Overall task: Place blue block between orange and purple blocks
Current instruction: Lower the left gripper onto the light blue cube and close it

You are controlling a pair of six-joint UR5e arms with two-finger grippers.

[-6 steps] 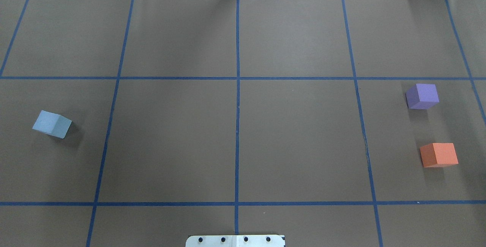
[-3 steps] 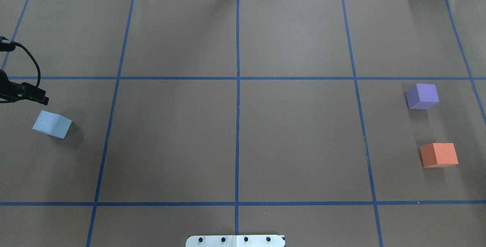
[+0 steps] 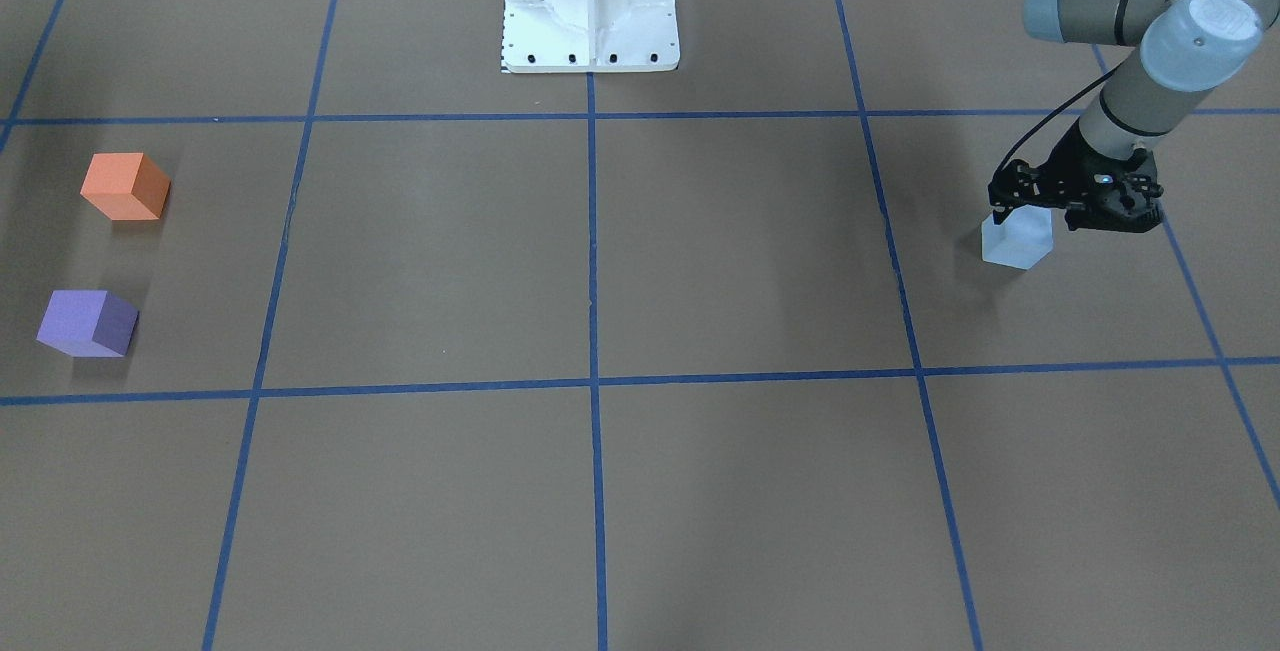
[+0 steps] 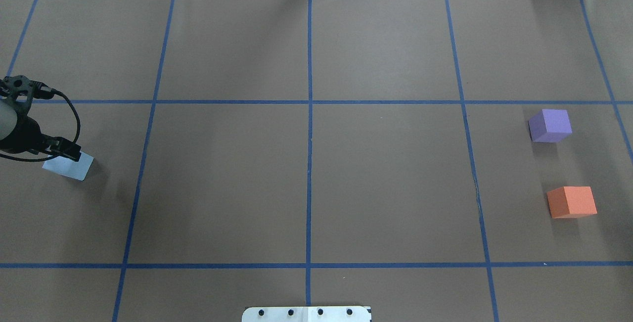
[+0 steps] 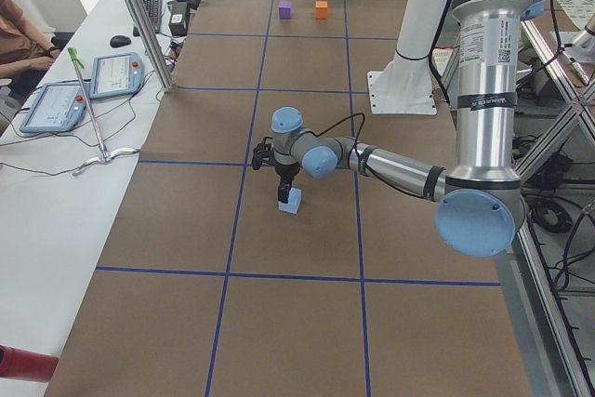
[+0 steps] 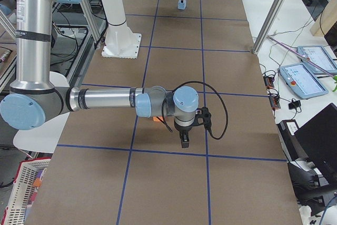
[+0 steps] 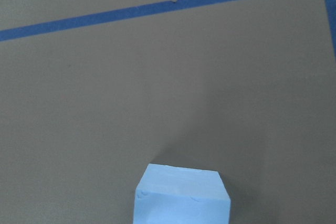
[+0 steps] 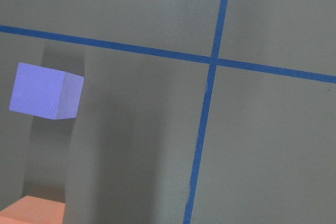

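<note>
The light blue block (image 4: 69, 168) sits at the table's left side; it also shows in the front view (image 3: 1018, 241) and low in the left wrist view (image 7: 181, 196). My left gripper (image 4: 68, 152) hangs just above it, over its far edge (image 3: 1022, 203); I cannot tell whether it is open or shut. The purple block (image 4: 550, 125) and the orange block (image 4: 572, 202) sit apart at the right side, with a bare gap between them. My right gripper (image 6: 183, 140) shows only in the exterior right view, near the orange block (image 6: 157, 119); I cannot tell its state.
Brown paper with blue tape grid lines (image 4: 309, 163) covers the table. The robot's white base plate (image 4: 306, 313) is at the near middle edge. Tablets and cables lie on a side bench (image 5: 88, 90) beyond the table.
My left arm has come in from the left edge and moved toward the blue block, ending above it. The three blocks have not moved.
</note>
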